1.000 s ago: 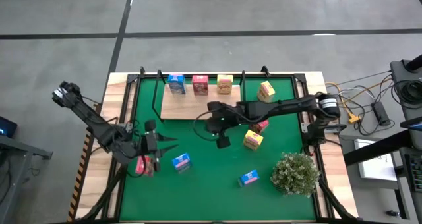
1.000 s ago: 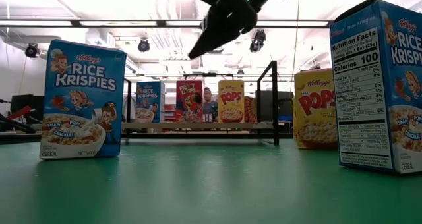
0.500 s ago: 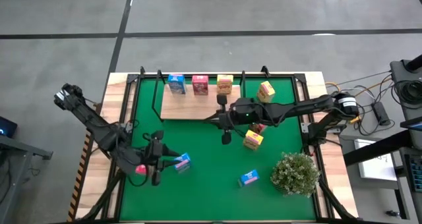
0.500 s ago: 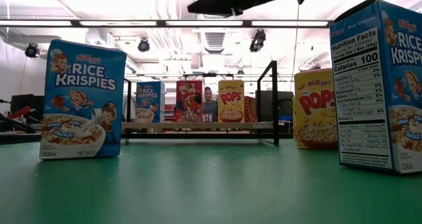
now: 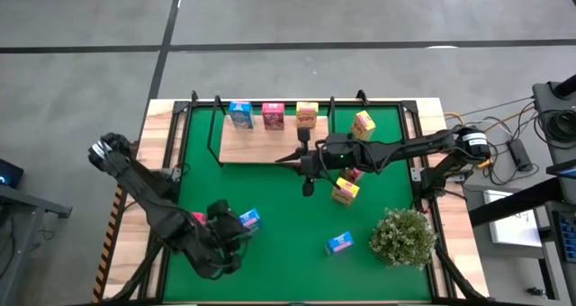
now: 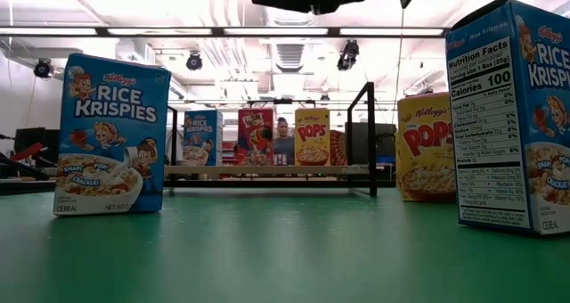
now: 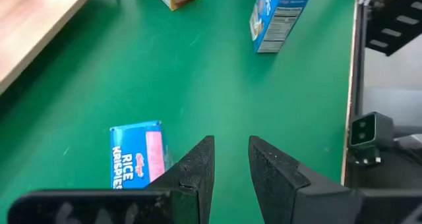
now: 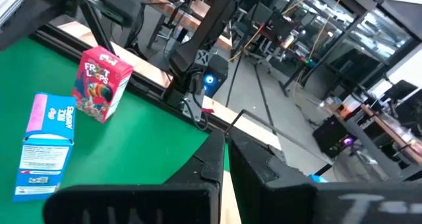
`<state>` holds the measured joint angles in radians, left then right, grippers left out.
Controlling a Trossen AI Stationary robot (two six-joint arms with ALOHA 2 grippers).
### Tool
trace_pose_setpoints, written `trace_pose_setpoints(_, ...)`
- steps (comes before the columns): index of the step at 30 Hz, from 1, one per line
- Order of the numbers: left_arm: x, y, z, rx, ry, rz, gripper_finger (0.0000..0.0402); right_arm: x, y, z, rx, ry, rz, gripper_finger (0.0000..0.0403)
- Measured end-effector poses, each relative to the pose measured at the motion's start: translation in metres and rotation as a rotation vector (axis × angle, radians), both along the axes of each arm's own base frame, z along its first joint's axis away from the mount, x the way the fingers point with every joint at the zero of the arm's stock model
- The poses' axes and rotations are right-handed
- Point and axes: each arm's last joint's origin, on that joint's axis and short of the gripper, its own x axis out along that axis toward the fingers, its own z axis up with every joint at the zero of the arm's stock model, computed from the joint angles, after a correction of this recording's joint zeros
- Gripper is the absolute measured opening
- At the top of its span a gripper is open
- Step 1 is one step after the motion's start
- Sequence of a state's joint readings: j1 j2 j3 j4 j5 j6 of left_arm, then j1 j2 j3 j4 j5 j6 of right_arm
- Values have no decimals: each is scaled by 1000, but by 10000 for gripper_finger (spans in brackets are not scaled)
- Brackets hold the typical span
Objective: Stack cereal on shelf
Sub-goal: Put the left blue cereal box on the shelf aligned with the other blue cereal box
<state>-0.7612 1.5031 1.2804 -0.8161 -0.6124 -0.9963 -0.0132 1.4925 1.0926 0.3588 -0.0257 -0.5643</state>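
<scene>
Counting three cereal cartons (image 5: 273, 116) upright on the shelf (image 5: 252, 146), I judge a third done; six wait on the worktop (image 5: 288, 252). My left end effector (image 7: 231, 142), narrowly parted and empty, hangs beside a blue carton (image 7: 135, 155); my right end effector (image 8: 223, 140), pinched closed and empty, hovers at the shelf's front edge

This is a robotics lab or test hall, not a home. The high view shows a bare grey concrete floor (image 5: 297, 18) marked with dark lines around a tabletop (image 5: 157, 126) covered by a green mat (image 5: 288, 216), with loose cables (image 5: 490, 148) and equipment stands at its side. The low view shows a white ceiling with strip lights (image 6: 134, 30) and ducts, and the right wrist view shows workbenches (image 8: 376, 118), tripods and monitors beyond.
</scene>
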Motion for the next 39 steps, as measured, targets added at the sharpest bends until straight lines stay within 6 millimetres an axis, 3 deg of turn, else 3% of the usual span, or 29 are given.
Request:
trace_pose_setpoints(10, 25, -23, 3, 55, 26, 30, 77, 0, 0, 0, 0, 5, 0, 13)
trace_pose_setpoints(18, 27, -24, -6, 18, 30, 123, 84, 0, 3, 1, -14, -5, 21, 13)
trace_pose_setpoints(23, 24, -13, -4, 24, 72, 210, 122, -8, 10, 6, -33, -30, 85, 13)
trace_pose_setpoints(33, 30, 8, 1, 40, 110, 318, 241, -37, 13, 11, -29, -58, 90, 13)
trace_pose_setpoints(39, 32, 11, -1, 72, 128, 301, 275, -58, 17, 11, 2, -66, 106, 13)
